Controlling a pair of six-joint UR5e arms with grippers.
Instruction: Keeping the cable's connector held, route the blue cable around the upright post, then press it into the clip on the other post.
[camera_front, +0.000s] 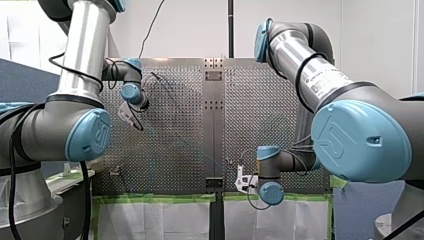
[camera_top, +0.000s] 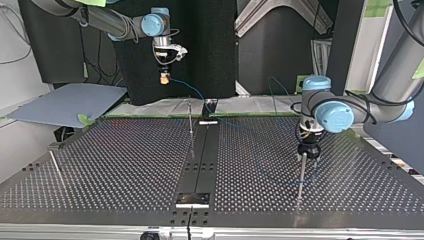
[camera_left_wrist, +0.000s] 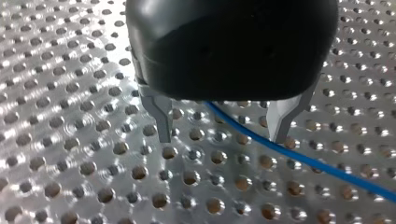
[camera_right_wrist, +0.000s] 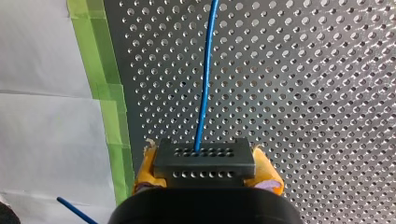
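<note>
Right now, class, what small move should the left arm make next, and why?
Probably shut my left tool on the blue cable: its metal fingers stand open with the cable crossing the gap between them, while my right tool grips the connector.

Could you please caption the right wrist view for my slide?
My right gripper clamps the connector; the blue cable runs ahead over the perforated table.

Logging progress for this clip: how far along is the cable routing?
Done: my right gripper grips the connector, with the blue cable leading off it. In hand: my left gripper is open by an upright post, cable between its fingers. Left: routing around the post and clipping; neither shows yet.
</note>
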